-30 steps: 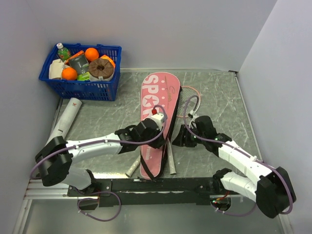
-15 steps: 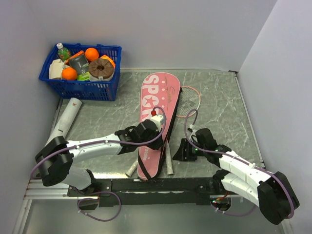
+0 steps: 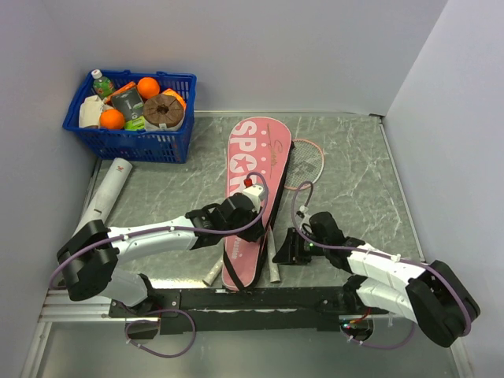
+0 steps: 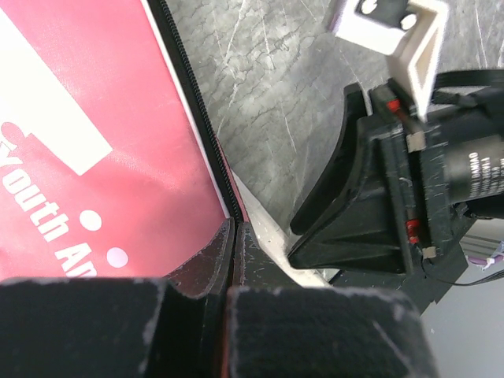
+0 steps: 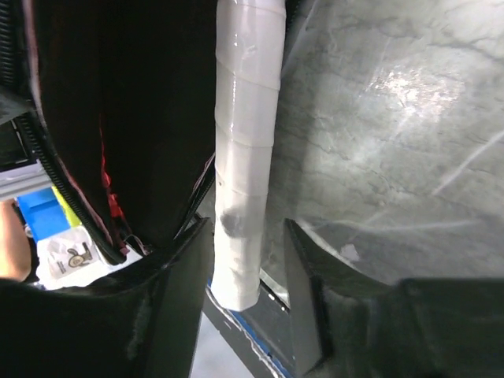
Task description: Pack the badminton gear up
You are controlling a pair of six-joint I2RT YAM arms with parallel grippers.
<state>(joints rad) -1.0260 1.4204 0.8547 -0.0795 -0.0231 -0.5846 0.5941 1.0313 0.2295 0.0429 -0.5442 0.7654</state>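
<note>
The pink racket bag (image 3: pixel 250 169), lettered in white, lies lengthwise mid-table. My left gripper (image 3: pixel 250 198) is shut on its black zipper edge (image 4: pixel 233 236). One racket lies along the bag's right side, its head (image 3: pixel 305 161) at the far end and its whitish handle (image 3: pixel 274 264) at the near end. My right gripper (image 3: pixel 287 250) is open, and its fingers straddle that handle (image 5: pixel 244 181) near its end without closing on it. A second whitish handle (image 3: pixel 213 273) pokes out left of the bag. The white tube (image 3: pixel 106 193) lies at the left. No shuttlecocks are in view.
A blue basket (image 3: pixel 130 134) of groceries stands at the back left corner. Walls close in the back and right. The black rail (image 3: pixel 252 299) runs along the near edge, just in front of the handle ends.
My right gripper has slid down the racket toward the near edge, from beside the shaft to the handle's end. My left gripper stays shut on the bag edge.
</note>
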